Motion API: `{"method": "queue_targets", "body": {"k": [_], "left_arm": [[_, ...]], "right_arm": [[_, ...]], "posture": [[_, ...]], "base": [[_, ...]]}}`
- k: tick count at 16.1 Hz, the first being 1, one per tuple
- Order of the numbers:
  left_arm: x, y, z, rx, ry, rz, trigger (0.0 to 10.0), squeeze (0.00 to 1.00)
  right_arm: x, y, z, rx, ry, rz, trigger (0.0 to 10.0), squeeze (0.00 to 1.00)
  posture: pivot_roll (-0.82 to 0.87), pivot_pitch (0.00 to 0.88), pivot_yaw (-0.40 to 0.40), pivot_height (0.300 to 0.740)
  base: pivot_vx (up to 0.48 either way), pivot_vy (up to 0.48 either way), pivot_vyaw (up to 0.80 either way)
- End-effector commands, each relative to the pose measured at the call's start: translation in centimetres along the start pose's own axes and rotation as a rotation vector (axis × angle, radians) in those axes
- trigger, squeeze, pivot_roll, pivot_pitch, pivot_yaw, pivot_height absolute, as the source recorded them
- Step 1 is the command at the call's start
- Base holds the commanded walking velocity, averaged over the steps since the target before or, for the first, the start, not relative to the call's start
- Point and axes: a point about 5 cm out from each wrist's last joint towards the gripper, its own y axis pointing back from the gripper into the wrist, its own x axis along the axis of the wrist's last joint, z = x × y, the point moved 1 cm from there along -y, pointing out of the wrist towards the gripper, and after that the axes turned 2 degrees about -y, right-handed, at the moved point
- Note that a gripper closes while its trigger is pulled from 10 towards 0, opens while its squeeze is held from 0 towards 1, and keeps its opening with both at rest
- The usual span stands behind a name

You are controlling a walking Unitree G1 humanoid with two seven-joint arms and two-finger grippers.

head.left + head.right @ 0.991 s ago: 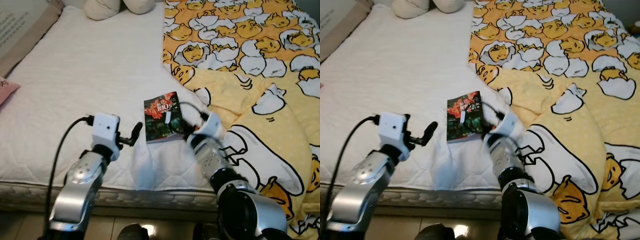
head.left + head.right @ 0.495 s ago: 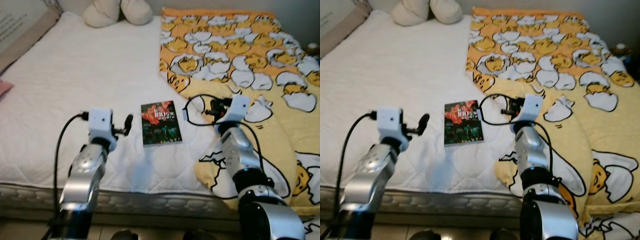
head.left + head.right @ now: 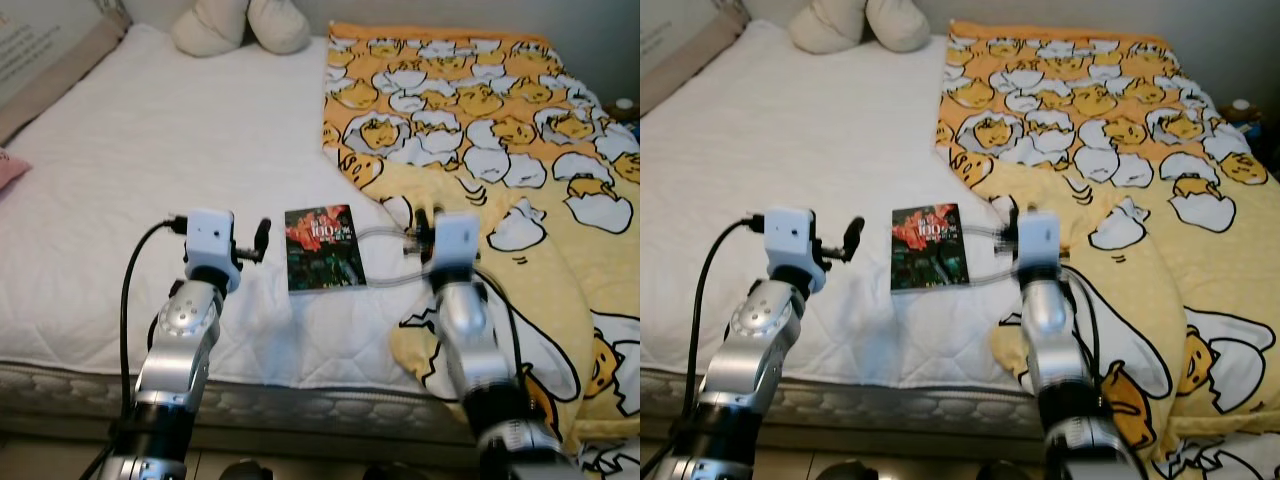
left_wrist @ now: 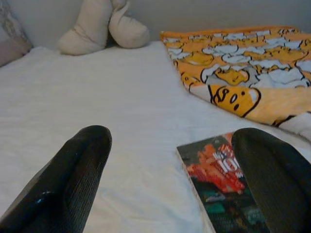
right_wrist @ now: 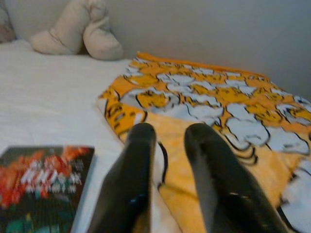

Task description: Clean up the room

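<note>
A paperback book (image 3: 324, 248) with a dark red and green cover lies flat on the white mattress (image 3: 150, 150), close to the edge of the yellow blanket (image 3: 480, 120). My left gripper (image 4: 172, 136) hovers just left of the book, open, its fingers (image 4: 77, 170) wide apart and the book's corner (image 4: 218, 184) by one of them. My right gripper (image 5: 170, 130) is to the right of the book over the blanket's edge, its two fingers (image 5: 131, 179) close together with nothing between them. In the left eye view it is blurred (image 3: 418, 228).
The egg-patterned yellow blanket covers the bed's right half and bunches up at the front right. Beige cushions (image 3: 240, 22) lie at the head. A pink item (image 3: 8, 168) and a pillow with printed text sit at the left edge. The mattress's front edge (image 3: 300, 395) is below my arms.
A second ago my right gripper was low at the book's right edge; it has since pulled back to the right of it. The book stays flat. The left arm has barely moved.
</note>
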Motion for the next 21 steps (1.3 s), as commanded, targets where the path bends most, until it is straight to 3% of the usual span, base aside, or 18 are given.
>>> {"method": "queue_targets", "body": {"k": [1,4,9,13,17,19,20,21], "left_arm": [[-0.2,-0.2,0.0,0.014,0.008,-0.008,10.0,0.0],[-1.8,-0.3,-0.3,0.07,0.081,-0.091,10.0,0.0],[-2.2,-0.9,0.7,-0.005,0.014,-0.081,10.0,0.0],[-2.6,-3.4,1.3,-0.08,-0.033,-0.132,10.0,0.0],[-2.8,-5.2,1.9,-0.107,-0.081,-0.188,10.0,0.0],[-3.2,-5.4,1.8,-0.091,-0.037,-0.228,10.0,0.0],[-3.5,-5.4,1.5,-0.077,-0.026,-0.246,10.0,0.81],[-3.6,-5.4,1.4,-0.073,-0.02,-0.251,10.0,0.81]], "right_arm": [[0.8,0.0,0.0,-0.006,0.012,0.045,10.0,1.0],[-0.5,0.9,0.8,-0.067,-0.048,-0.025,10.0,1.0],[0.1,2.2,1.7,-0.053,0.007,0.021,10.0,1.0],[-0.9,5.0,1.3,0.006,0.03,-0.009,10.0,1.0],[0.0,8.1,0.4,0.057,0.059,0.002,10.0,1.0],[0.3,9.4,0.5,0.068,0.08,-0.003,10.0,1.0],[0.5,10.3,0.8,0.065,0.09,-0.016,10.0,1.0],[0.6,10.7,0.9,0.065,0.096,-0.02,10.0,1.0]], "posture": [[0.01,0.0,0.007,0.727],[-0.02,0.0,0.027,0.727],[-0.06,0.0,0.049,0.727],[-0.1,0.009,0.062,0.727],[-0.17,0.089,0.084,0.727],[-0.2,0.13,0.087,0.727],[-0.22,0.157,0.085,0.727],[-0.22,0.161,0.085,0.727]], "base": [[0.0,0.0,0.0],[0.0,0.0,0.0],[0.0,0.0,0.0],[0.0,0.0,0.0],[0.0,0.0,0.0],[0.0,0.0,0.0],[0.0,0.0,0.0],[0.0,0.0,0.0]]}}
